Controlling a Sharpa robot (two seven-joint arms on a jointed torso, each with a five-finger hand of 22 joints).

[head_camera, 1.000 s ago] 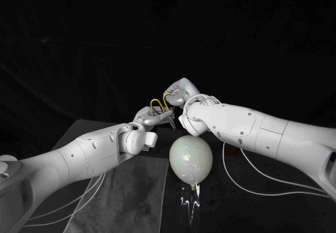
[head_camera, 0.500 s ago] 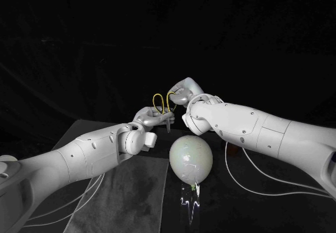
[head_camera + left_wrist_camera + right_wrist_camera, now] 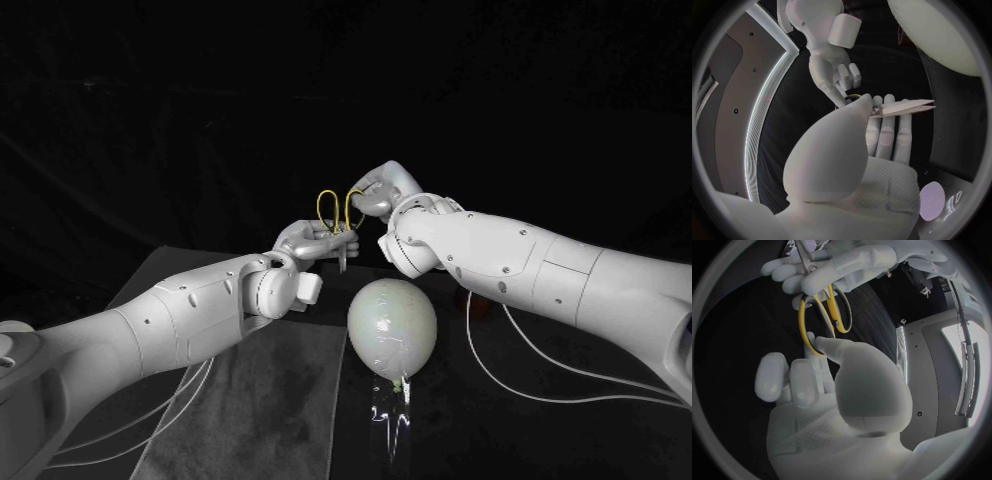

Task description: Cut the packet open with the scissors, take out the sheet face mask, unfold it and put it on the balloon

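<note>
The black surface (image 3: 476, 440) ran back into a dark, unlit background. Nearest, on its left part, lay a grey cloth (image 3: 245, 410). Just right of the cloth's edge something clear glinted below the balloon's knot, too dim to name. The balloon (image 3: 392, 320), pale and egg-shaped, stood near the middle of the surface with its knot toward the near side. Thin white cables (image 3: 470, 340) trailed over the surface to its right.

Beyond the balloon and above it, the two hands met in the air. The left hand (image 3: 310, 240), on the arm from the left, held the scissors (image 3: 904, 106) around their pivot, with its fingers nearly straight behind them and the thumb laid along the side. The scissors hung upright. Their yellow handle loops rose above that hand, and the blades pointed down toward the balloon's far end without touching it. In the left wrist view the blades were parted only slightly at the tips.

The right hand (image 3: 378, 192) sat just right of the handles, a little higher than the left. In the right wrist view its thumb tip lay inside one yellow loop, touching it, while two of its other fingers (image 3: 798, 380) were curled in toward the palm. Whether that hand truly gripped the loop I could not tell.
</note>
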